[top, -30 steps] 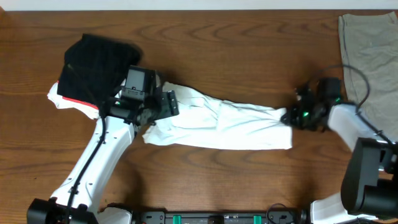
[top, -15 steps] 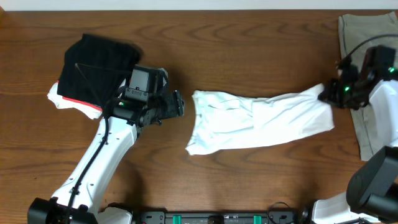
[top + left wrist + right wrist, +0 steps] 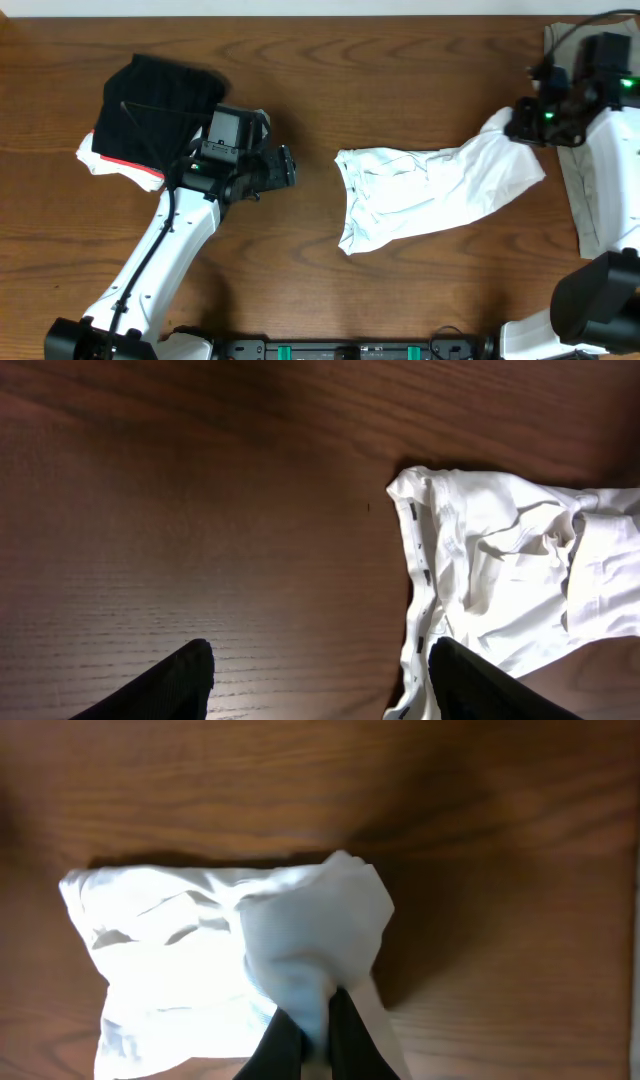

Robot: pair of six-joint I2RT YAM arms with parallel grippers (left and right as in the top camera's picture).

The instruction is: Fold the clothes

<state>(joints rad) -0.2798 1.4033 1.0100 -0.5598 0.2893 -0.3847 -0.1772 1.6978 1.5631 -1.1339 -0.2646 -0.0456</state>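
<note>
Tension governs this spreading step: the right gripper [image 3: 522, 124], pinched shut on the T-shirt [image 3: 430, 195] (bunched right of centre), should draw it flat. Bring the left gripper [image 3: 285, 168], fingers wide and empty, to its left edge.

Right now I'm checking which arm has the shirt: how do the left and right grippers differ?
The left gripper is open and empty; the right gripper is shut on the white T-shirt. The left gripper hangs over bare table, apart from the T-shirt's left end; the right gripper pinches its right end. Both have dark fingers.
</note>
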